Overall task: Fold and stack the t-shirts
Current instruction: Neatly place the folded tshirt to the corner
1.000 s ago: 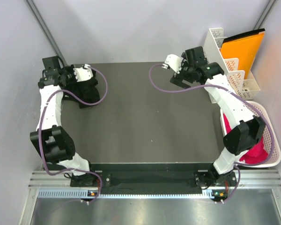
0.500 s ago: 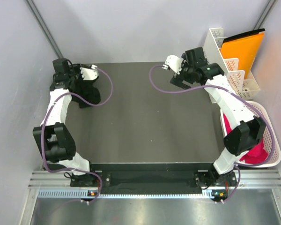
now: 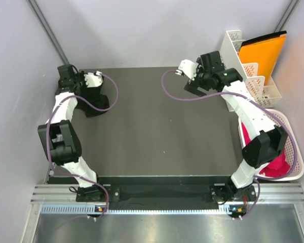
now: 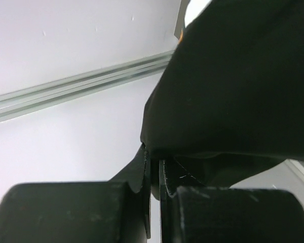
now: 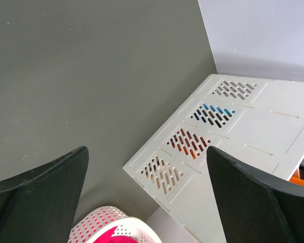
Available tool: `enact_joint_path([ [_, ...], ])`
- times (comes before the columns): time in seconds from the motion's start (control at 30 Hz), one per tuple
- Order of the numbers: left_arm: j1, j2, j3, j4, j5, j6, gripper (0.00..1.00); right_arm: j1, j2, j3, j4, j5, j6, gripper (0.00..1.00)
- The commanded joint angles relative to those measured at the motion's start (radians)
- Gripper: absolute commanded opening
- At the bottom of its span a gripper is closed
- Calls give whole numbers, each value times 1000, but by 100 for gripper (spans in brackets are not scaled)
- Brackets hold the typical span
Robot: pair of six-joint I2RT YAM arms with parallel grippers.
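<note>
**Left gripper** [image 3: 89, 82]: clamped shut on a thin fold of black cloth. In the wrist view the fingers [image 4: 134, 185] meet with fabric nipped between them. Position: the table's ten o'clock corner.

**T-shirt bundle** [image 3: 95, 99]: a crumpled black heap at ten o'clock, partly resting on the table and partly hanging from the left gripper. No print shows, and we cannot tell whether it is one shirt or two.

**Right gripper** [image 3: 192, 84]: jaws spread wide, holding nothing, hovering at about one o'clock, well apart from the bundle.

**Hazards, as we judge them:**
- The pinch takes only an edge, so a pull toward centre may let the cloth slip free.
- One grip point on a crumpled heap may drag it as a lump instead of opening it out.
- The heap sits near the table's far-left edge, where slack cloth may spill over.
- The purple cable [image 3: 115, 91] loops just beside the bundle and could snag a sleeve.

**Surface:** table [image 3: 152, 136], dark grey and matte.

**Room:**
- Pale walls [image 3: 142, 30] all round.
- A white slotted rack [image 3: 243, 66] at two o'clock, with an orange folder [image 3: 263, 50] in it.
- A pink-and-white basket [image 3: 297, 152] at four o'clock, with pink cloth [image 3: 276, 164] in it.
- A metal rail [image 3: 157, 195] at six o'clock, beneath the arm bases.
</note>
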Motion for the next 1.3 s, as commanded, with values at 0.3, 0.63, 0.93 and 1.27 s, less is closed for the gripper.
enact_joint_path([
  [0.3, 48, -63, 75, -38, 64, 90, 0, 13, -12, 40, -10, 3, -19, 100],
  [0.63, 80, -26, 219, -141, 103, 78, 0, 13, 19, 91, -39, -9, -27, 100],
  [0.93, 3, -77, 205, -173, 111, 0, 0, 15, 14, 68, -22, -17, -12, 100],
  [1.27, -194, 22, 339, 18, -292, -27, 0, 15, 9, 51, -24, -37, 7, 100],
])
